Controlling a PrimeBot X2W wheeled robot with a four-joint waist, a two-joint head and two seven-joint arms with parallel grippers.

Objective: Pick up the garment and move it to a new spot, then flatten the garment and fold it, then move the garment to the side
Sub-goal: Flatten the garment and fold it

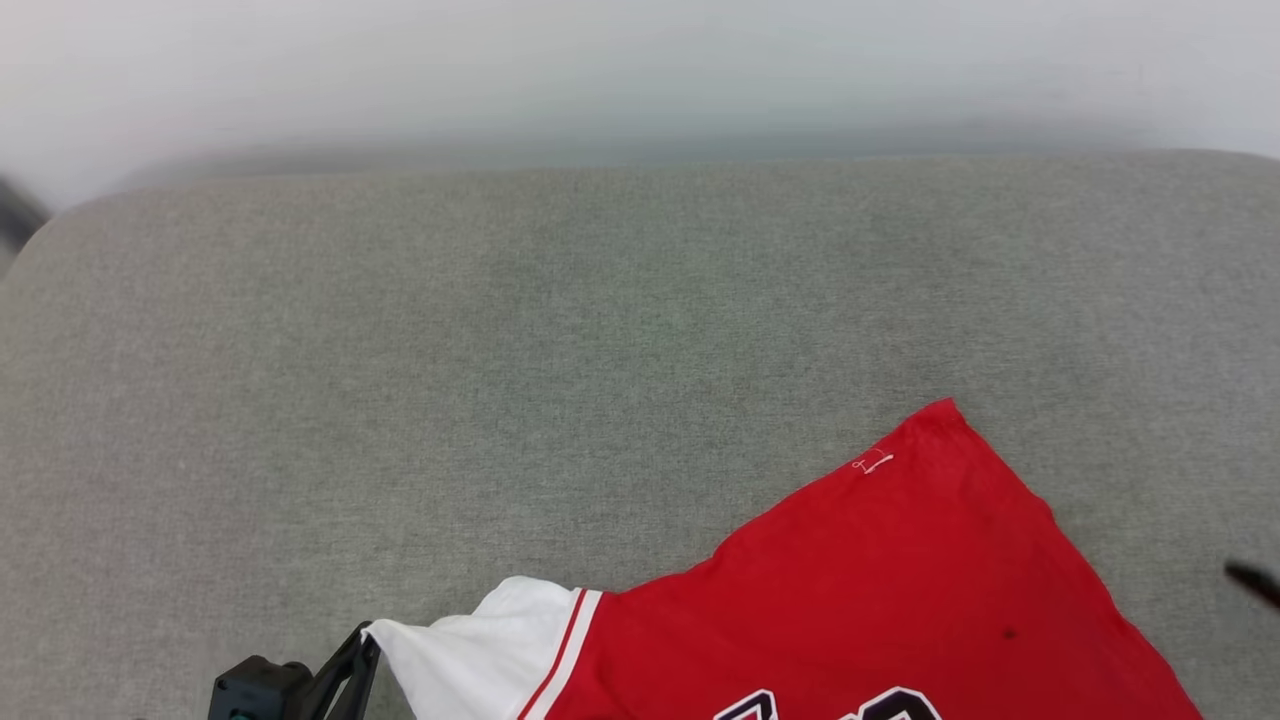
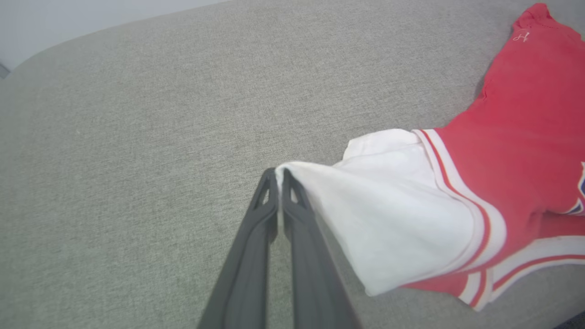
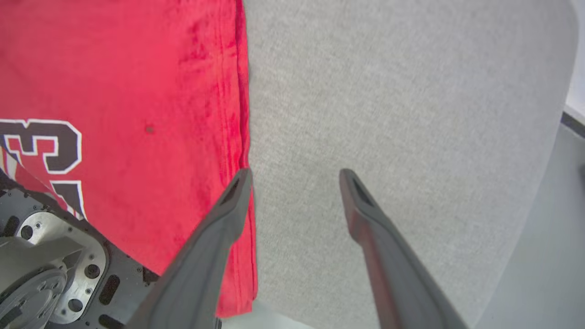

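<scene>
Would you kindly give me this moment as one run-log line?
shirt: lying on grey fabric surface, print up | left claw: shut on its white sleeve | right claw: open, empty, beside its edge

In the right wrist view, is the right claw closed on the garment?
No, the right claw stands open beside the garment, at its red edge, with bare grey surface between its fingers.

On the garment [image 3: 137, 68], a large black digit "3" [image 3: 68, 148] with a white edge is printed, as read in the right wrist view; the print beside it is cut off and cannot be read. In the head view, the tops of black white-edged characters [image 1: 900, 705] are cut by the bottom edge and stay unreadable. A small white stitched mark [image 1: 872, 462] is sewn near one red corner; no letter can be made out in it.
</scene>
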